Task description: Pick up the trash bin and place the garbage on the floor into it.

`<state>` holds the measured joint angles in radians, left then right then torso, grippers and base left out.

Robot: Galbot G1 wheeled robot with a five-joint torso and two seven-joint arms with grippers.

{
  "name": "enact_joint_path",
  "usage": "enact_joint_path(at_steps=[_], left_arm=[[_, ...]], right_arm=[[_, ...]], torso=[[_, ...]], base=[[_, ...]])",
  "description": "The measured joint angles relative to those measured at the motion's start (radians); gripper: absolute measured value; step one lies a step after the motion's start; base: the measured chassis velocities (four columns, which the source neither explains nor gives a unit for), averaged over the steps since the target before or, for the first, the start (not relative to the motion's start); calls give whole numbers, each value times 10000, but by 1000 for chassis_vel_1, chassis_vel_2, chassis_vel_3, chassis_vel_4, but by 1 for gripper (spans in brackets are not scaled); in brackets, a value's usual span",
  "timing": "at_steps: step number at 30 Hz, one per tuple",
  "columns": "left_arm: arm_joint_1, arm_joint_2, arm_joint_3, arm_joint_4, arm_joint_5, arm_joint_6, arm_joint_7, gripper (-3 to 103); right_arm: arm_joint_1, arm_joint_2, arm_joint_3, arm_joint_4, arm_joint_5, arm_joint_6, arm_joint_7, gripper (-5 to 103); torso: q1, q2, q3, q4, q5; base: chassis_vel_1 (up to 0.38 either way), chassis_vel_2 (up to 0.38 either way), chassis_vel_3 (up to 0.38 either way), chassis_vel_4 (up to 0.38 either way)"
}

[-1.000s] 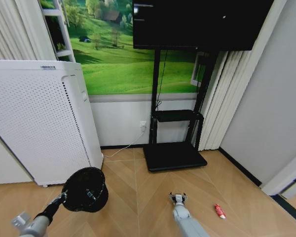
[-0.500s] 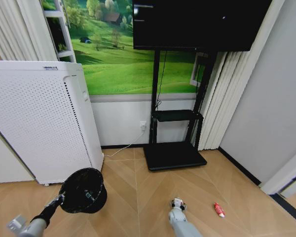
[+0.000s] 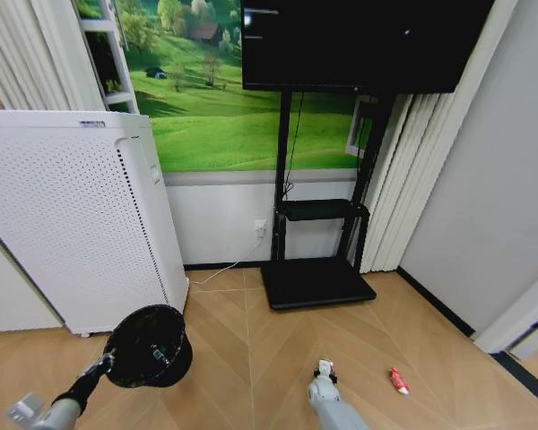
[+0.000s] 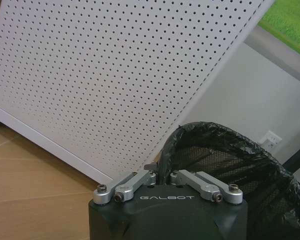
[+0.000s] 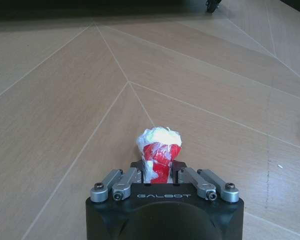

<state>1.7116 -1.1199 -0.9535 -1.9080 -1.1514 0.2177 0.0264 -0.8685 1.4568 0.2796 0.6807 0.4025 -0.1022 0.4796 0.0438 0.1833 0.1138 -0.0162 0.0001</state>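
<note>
A tall white perforated appliance (image 3: pixel 76 219) stands against the wall at the robot's left, its dotted side panel (image 4: pixel 115 75) rising just behind the bin in the left wrist view. Right of it, a black television stand with a flat base plate (image 3: pixel 316 283) rests on the light herringbone wood floor (image 3: pixel 251 340).

The small round black mesh-walled trash bin (image 3: pixel 149 346), lined with a black plastic bag, hangs off the floor in front of the appliance's lower corner, tipped so that its mouth faces the head camera. The left gripper (image 4: pixel 164 172) is clamped on its near rim: the left wrist view shows the fingers closed with the bagged rim (image 4: pixel 225 155) pinched between them, a detail too small to read from the head.

The right gripper (image 5: pixel 159 170) sits low near the middle of the floor, its fingers pressed onto a crumpled red-and-white wrapper wad (image 5: pixel 159 150) that pokes out beyond the fingertips. From the head camera the same wad is a tiny pale speck at the tip of the right arm (image 3: pixel 325 369).

A small red packet (image 3: pixel 398 382) lies on the floor to the right of that arm, well apart from the bin.
</note>
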Motion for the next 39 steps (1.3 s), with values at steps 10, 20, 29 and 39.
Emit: enact_joint_path(at_steps=[10,20,29,39], left_arm=[[-791,434,939,130,205,13,-292,7],[-2761,1617,4004,1028,644,22,-712,7],[-2840,1586,5184,1358,1486,113,-114,7],[-3099,1732,6234,1392,1911,56,878,7]], right_arm=[[-1473,-1203,-261,3895,66,-438,-1134,27],[-5666,-4034,1239,11760,1537,-10,-3684,27],[-8350,-4223,1428,14793,1070,378,-4927,27],[-8969,-4454,-832,15453,-614,1267,-5960,27]], torso=[[1,-1,2,-1,2],[0,1,-1,-3,-3],[0,0,-1,3,0],[-1,1,-1,2,0]], base=[[0,0,0,0],[0,0,0,0],[0,0,0,0],[0,0,0,0]])
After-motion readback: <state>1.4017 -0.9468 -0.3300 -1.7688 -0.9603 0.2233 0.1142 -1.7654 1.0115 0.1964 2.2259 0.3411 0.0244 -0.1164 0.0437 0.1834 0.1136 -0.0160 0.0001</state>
